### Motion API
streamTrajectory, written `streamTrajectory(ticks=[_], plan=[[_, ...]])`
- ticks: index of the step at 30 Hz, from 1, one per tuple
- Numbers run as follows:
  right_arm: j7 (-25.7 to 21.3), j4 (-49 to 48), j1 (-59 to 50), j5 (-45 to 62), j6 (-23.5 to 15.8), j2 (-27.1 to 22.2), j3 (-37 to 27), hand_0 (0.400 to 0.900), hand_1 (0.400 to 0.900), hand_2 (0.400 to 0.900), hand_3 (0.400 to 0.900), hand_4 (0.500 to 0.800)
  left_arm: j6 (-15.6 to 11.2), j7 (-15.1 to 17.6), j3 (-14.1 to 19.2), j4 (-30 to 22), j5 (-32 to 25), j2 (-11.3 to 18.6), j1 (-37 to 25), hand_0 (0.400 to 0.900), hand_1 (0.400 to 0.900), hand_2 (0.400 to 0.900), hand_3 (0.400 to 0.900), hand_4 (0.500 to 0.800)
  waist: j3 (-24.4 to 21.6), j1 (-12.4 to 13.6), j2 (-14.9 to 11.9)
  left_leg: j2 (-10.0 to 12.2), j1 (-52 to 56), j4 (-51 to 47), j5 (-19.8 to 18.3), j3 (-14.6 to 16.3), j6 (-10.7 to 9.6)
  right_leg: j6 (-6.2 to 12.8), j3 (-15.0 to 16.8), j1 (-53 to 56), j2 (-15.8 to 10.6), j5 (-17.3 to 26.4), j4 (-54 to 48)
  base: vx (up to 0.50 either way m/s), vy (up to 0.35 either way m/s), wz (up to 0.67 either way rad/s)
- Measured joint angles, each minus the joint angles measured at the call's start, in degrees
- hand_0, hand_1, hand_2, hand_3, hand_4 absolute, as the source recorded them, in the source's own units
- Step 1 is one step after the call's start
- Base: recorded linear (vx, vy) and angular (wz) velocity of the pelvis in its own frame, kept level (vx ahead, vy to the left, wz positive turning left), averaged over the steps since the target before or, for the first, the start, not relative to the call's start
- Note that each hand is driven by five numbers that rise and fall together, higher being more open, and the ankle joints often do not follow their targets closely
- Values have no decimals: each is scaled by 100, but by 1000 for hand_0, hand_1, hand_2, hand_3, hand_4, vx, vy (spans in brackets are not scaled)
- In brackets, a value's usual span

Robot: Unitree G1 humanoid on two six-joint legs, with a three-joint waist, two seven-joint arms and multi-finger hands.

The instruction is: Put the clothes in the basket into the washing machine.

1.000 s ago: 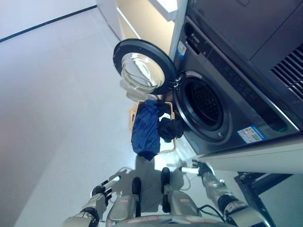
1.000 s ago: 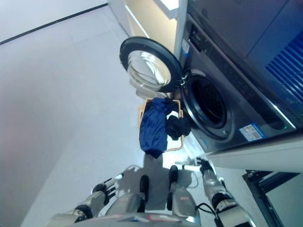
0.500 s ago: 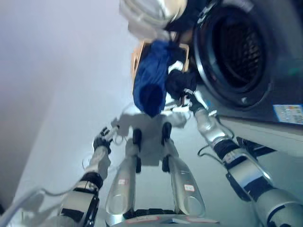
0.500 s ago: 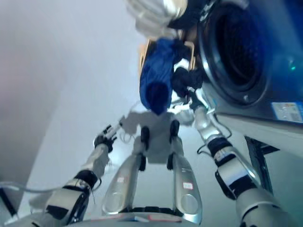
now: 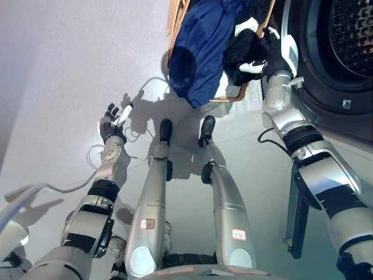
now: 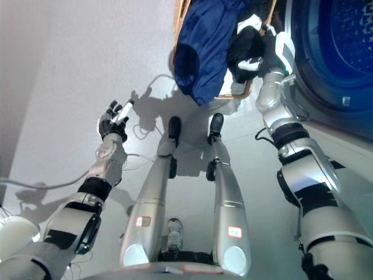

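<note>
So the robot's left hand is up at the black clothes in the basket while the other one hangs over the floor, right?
Not quite: it is the right robot hand at the black garment in the basket, as the left eye view shows. The left robot hand is the one over the floor.

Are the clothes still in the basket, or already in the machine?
In the basket: blue garment drapes over its rim, black garment beside it.

Bright, even room light falls on the pale floor (image 5: 70, 70), which shines with soft glare. The drum of the washing machine (image 5: 349, 35) stays dark. Edges look crisp, hardly any blur.
</note>
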Motion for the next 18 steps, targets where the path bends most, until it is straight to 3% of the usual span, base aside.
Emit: streamTrajectory(ticks=[5, 10, 18], plan=[[-20, 37, -268, 244, -3, -208, 22, 900, 900, 900, 900, 800, -125, 96, -171, -518, -167, 211, 58, 900, 900, 900, 900, 800, 1, 107, -2, -198, -1102, 1409, -444, 15, 34, -46, 40, -1267, -346, -742, 1864, -62, 30, 12], [-95, 40, -469, 329, 12, -504, 28, 900, 900, 900, 900, 800, -118, 201, -166, -854, -219, 474, 122, 900, 900, 900, 900, 800, 16, 197, 4, -285, -2202, 2568, -709, 62, 61, -120, 96, -2384, -529, -1074, 3101, -43, 19, 1], [-336, 471, -882, 298, 34, -616, 43, 900, 900, 900, 900, 800, -116, 249, -186, -1126, -216, 510, 321, 900, 900, 900, 900, 800, 33, 296, 9, -276, -2677, 3008, -780, 198, 90, -115, 253, -2934, -549, -1108, 3566, -3, 6, -1]])
